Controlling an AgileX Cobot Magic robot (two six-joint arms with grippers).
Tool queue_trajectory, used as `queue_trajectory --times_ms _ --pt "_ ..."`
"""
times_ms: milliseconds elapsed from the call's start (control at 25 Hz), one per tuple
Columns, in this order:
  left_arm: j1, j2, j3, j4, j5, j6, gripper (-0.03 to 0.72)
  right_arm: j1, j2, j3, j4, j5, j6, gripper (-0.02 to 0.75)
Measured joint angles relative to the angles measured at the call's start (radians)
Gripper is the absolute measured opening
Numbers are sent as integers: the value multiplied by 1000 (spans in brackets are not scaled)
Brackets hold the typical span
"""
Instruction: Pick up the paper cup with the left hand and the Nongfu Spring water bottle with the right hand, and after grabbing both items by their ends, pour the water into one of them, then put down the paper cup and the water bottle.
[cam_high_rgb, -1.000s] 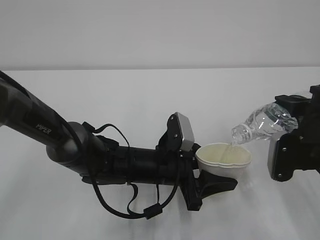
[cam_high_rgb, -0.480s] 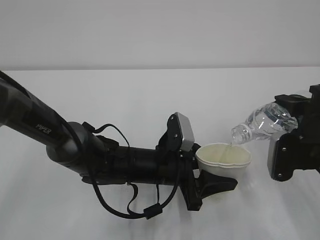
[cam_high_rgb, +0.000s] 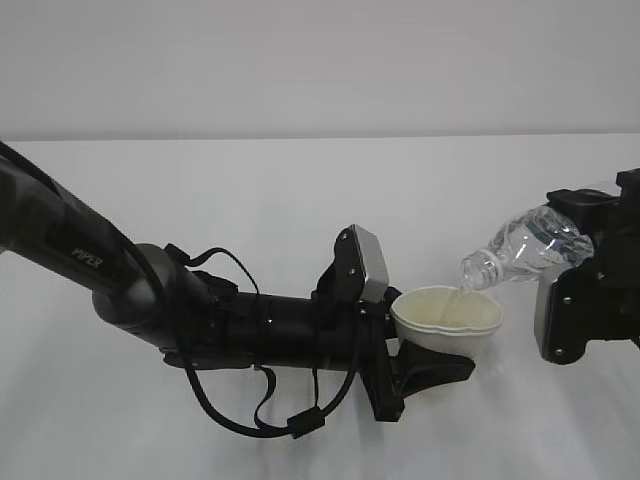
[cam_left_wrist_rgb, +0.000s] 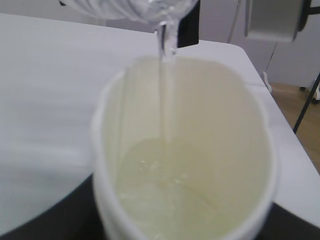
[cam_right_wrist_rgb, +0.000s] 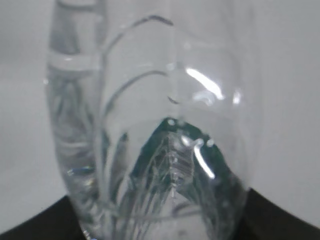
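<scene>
Exterior view shows the left hand (cam_high_rgb: 425, 365) low and right of centre in the frame, its black jaws partly closed around the base of the paper cup (cam_high_rgb: 447, 318), whose rim is squeezed out of round. Just right and above, the right hand (cam_high_rgb: 590, 270) at the right edge grips the Nongfu Spring water bottle (cam_high_rgb: 520, 250) by its bottom end, jaws about half spread on it, the bottle tipped with its open neck directly over the cup's rim. In the left wrist view a thin stream of the water (cam_left_wrist_rgb: 162, 95) falls from the bottle mouth at the top of the frame into the cup, pooling in its cream bottom. Beyond lies the white table (cam_high_rgb: 250, 190). I judge the pouring step is underway; both pickups are done. Next the bottle needs to be tilted back upright to stop the flow, then each arm should lower its item to the table and release, keeping the deformed cup level so nothing spills.
</scene>
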Motion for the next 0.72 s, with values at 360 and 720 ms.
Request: queue_trajectory --times_ms 360,720 --pt "0 0 0 0 0 0 393 0 0 0 -1 0 0 384" --pt "0 0 0 0 6 0 393 0 0 0 -4 0 0 384"
